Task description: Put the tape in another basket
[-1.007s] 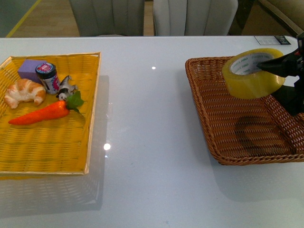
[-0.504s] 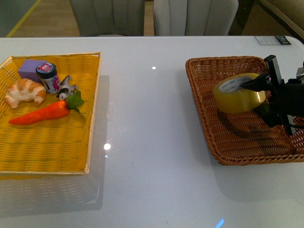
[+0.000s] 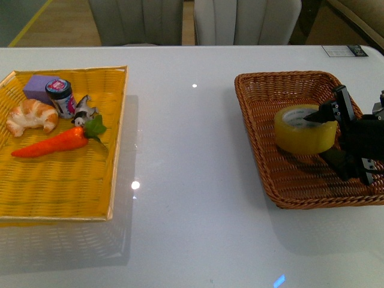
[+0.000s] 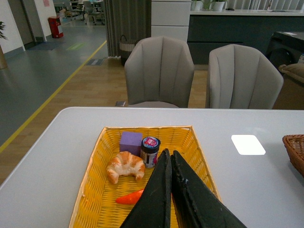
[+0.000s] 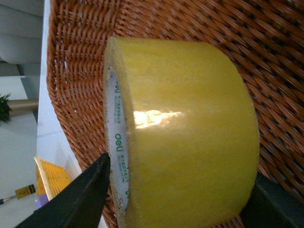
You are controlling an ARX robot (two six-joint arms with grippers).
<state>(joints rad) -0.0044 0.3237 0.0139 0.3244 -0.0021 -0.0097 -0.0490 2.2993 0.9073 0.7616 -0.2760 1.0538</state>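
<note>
The tape [image 3: 305, 137] is translucent yellow, its core white with green print. The basket [image 3: 282, 75] is brown wicker weave; the tray [image 3: 60, 195], bright yellow.

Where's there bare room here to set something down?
Widest: table between yellow tray and basket. Also the tray's near half, nearer than the carrot, and the basket's far-left corner. Crowded: tray's far left with croissant and jar; basket's middle and right, with tape and right gripper.

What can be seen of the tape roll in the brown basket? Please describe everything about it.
The tape is a wide roll of glossy, translucent yellowish film on a white core with green print. It lies with its hole facing up, apparently on the floor of the brown wicker basket. The right gripper is opening around its wall, one finger inside the core, one outside.
</note>
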